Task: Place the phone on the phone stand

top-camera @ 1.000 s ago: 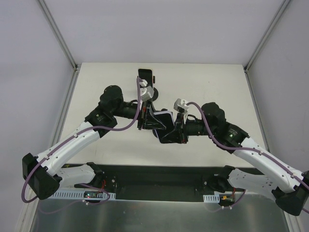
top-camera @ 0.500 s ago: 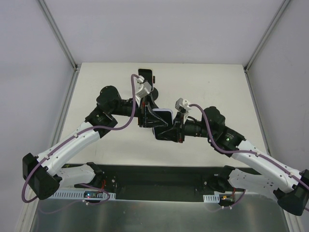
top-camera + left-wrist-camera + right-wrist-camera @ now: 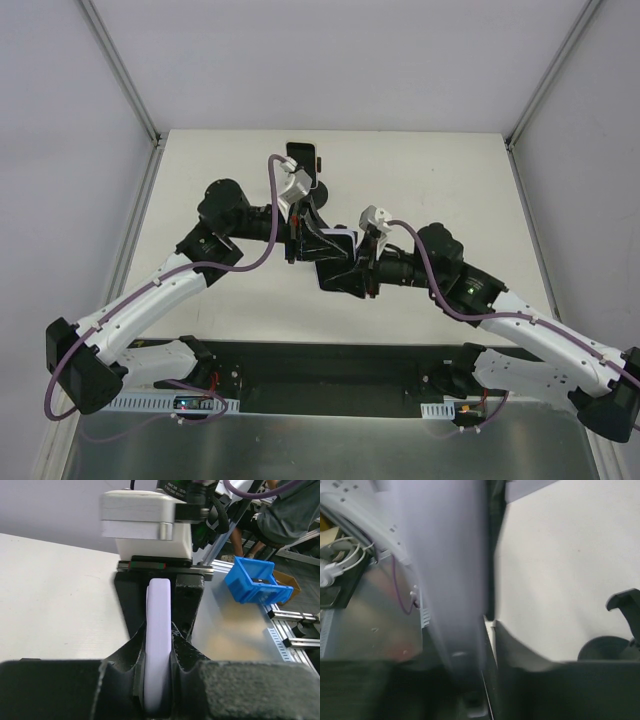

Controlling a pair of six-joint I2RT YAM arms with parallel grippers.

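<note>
The phone (image 3: pixel 338 240), in a lavender case, is held edge-up above the table's middle in my left gripper. My left gripper (image 3: pixel 312 240) is shut on it; in the left wrist view both fingers press the phone (image 3: pixel 159 630) at its near end, gripper (image 3: pixel 159 680). My right gripper (image 3: pixel 350 268) is letting go of the opposite end; in the right wrist view the blurred phone (image 3: pixel 450 580) fills the gap, gripper (image 3: pixel 480 680). The black phone stand (image 3: pixel 301 157) stands at the table's far middle, behind the left gripper. It also shows in the right wrist view (image 3: pixel 612 645).
The white table (image 3: pixel 430 180) is walled left, right and at the back. Both arms meet over its middle. A blue bin (image 3: pixel 252 580) and metal rails lie beyond the table's near edge.
The right arm has pushed left with the phone. The phone has turned more edge-up. The right gripper has started to open on its end, so only the left gripper now holds it.
</note>
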